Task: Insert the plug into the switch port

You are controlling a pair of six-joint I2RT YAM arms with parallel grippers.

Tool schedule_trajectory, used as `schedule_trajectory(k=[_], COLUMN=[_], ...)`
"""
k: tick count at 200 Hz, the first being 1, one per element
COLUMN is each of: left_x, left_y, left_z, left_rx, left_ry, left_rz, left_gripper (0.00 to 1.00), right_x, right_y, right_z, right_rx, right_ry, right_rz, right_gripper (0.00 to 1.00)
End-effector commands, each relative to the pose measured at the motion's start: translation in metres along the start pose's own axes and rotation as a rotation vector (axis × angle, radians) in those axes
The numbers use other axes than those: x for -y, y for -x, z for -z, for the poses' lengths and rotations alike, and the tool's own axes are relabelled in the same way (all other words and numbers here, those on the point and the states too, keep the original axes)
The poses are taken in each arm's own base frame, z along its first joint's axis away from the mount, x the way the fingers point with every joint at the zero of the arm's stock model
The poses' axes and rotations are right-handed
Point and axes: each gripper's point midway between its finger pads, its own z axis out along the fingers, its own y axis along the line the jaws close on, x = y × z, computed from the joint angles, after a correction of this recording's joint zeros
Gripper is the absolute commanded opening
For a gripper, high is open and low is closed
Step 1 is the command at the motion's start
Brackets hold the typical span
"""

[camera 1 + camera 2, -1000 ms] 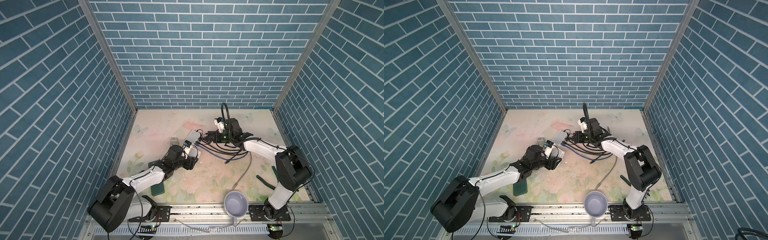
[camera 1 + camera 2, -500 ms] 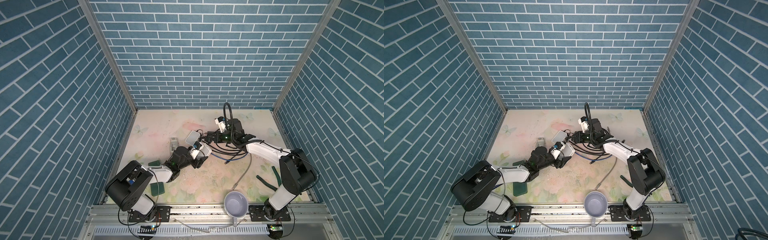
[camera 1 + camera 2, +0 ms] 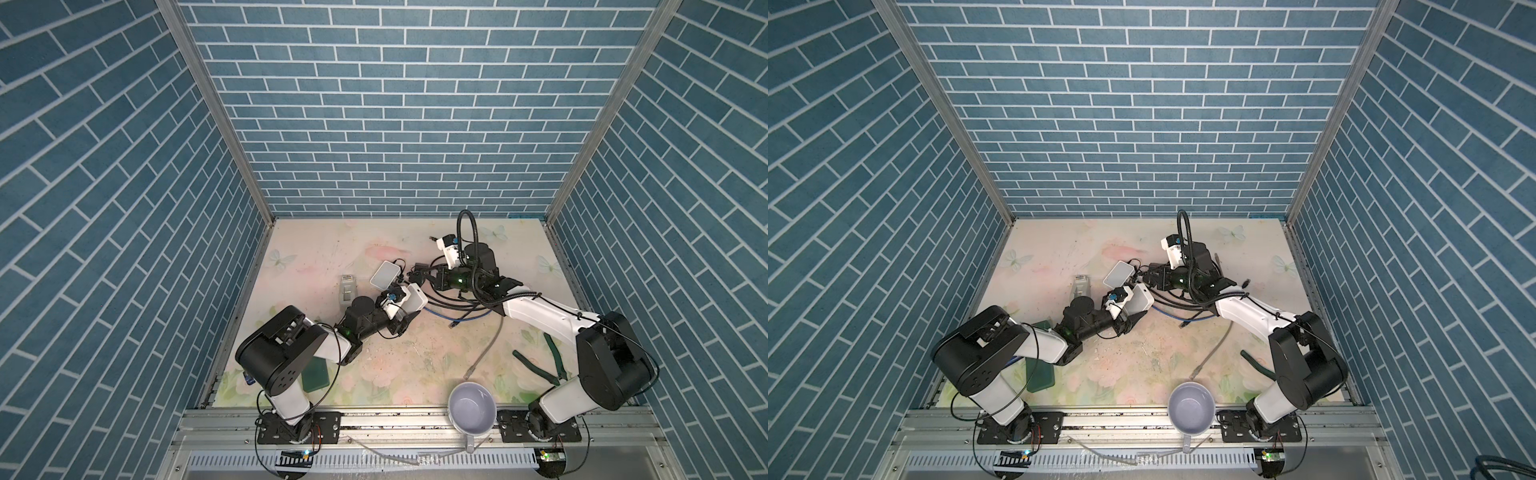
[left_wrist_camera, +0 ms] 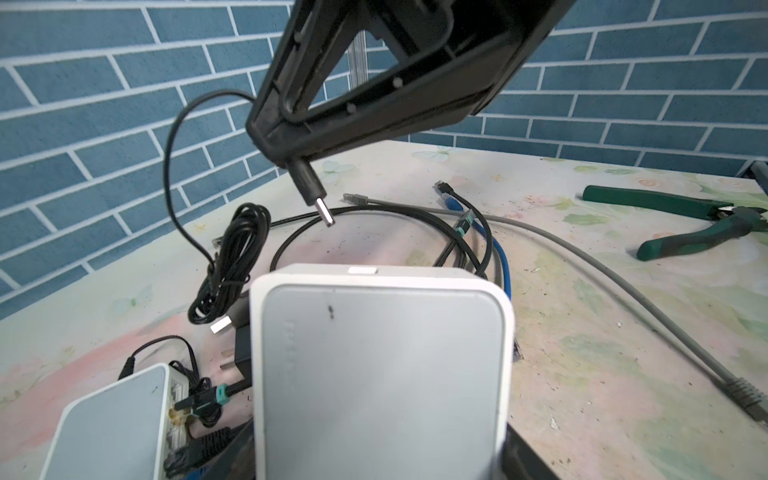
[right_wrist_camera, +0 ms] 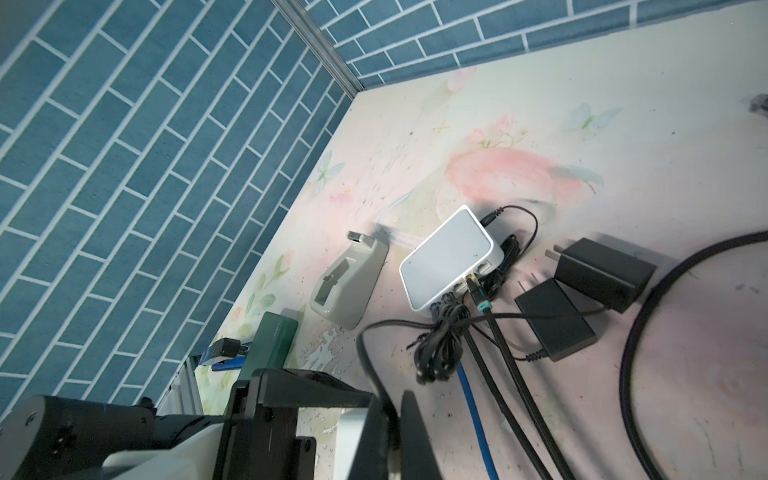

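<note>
My left gripper (image 3: 409,306) is shut on a white switch (image 3: 414,297) and holds it off the table; the box fills the space between the jaws in the left wrist view, where the switch (image 4: 382,365) shows its flat grey face. My right gripper (image 3: 417,277) is shut on the black cable of a barrel plug (image 4: 313,193). The plug's metal tip hangs just beyond the switch's far edge, apart from it. A port of the held switch shows. In the right wrist view the jaws of the right gripper (image 5: 395,419) pinch the black cable.
A second white switch (image 3: 384,275) with cables plugged in lies beside them. Black power adapters (image 5: 602,274), coiled black, blue (image 3: 461,318) and grey cables (image 3: 486,353) lie under the right arm. Also here: a grey holder (image 3: 347,289), green box (image 3: 316,374), green pliers (image 3: 548,361), mug (image 3: 473,407).
The left arm has folded up at its base and carried the held switch to the right, close under the right gripper. The right gripper has hardly moved.
</note>
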Motion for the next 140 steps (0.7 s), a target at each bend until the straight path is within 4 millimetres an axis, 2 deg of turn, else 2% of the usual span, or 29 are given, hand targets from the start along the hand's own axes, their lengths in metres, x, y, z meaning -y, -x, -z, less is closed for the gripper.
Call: schedule_trajectory(k=[1,76,140], left_x=[-0.003,-0.005,-0.005], left_y=[0.011,0.008,0.015], left_z=[-0.001,-0.008,-0.007], left_rx=[0.050,0.075,0.106], left_ry=[0.016,0.022,0.022], left_rz=[-0.031,0.023,0.035], left_gripper=[0.45,0.45,0.45], right_x=[-0.011,-0.023,-0.009], right_y=[-0.002,-0.009,-0.023], right_z=[0.004,0.005,0.001], right_rx=[0.016,0.025,0.004], right_ry=[0.070,0.162,0.117], right_rz=[0.026,-0.005,-0.022], right_gripper=[0.00,0.00,0.00])
